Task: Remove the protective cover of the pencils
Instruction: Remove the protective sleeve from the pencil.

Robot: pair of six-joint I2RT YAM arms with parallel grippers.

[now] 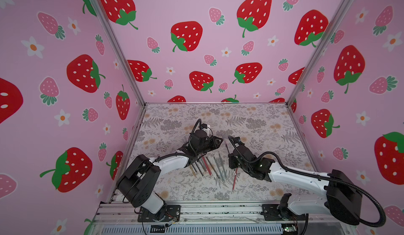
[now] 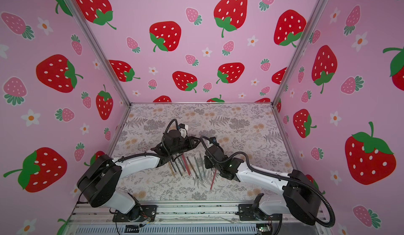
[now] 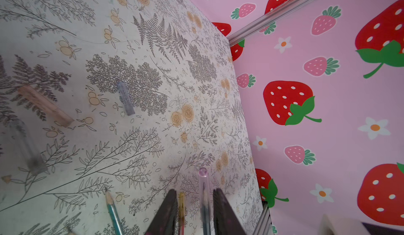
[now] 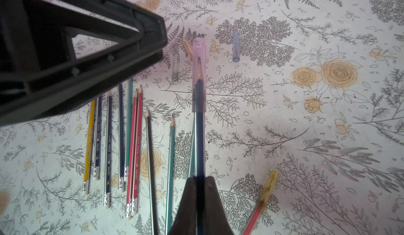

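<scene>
While the R gripper [image 4: 200, 179] pinches it, held pencil: long thin dark-blue wooden pencil [image 4: 200, 139], clamped tight low on its shaft, held above the tabletop.
Cover: translucent pink plastic cap [image 4: 199, 69], still on the held pencil's sharpened tip, lead visible thru it.
L gripper [image 3: 195, 192]: jaws apart, nothing gripped. In L wrist view the pink cap [image 3: 203, 185] shows in the gap btwn the two black fingers [image 3: 168, 209], w/ space either side. Whether it sits btwn them or beyond their tips: can't tell. In R wrist view the L gripper looks just beside the cap.
Loose pencils: row of bare-tipped pencils [image 4: 122, 139] (yellow, navy, teal, red, black), roughly parallel on the floral-print tabletop [image 1: 262, 124]. In both top views the row [image 1: 207, 166] [image 2: 188, 168] lies btwn the two arms.
Capped stray: red pencil [image 4: 255, 214] w/ translucent yellow cap [image 4: 270, 185], flat on the table, apart from the row, on the R arm's side.
Loose caps: clear grey-blue tube cap [image 4: 235, 48], peach cap [image 3: 46, 106], colourless clear cap [image 3: 28, 148], all on the table beyond the pencil tips, apart from each other.
</scene>
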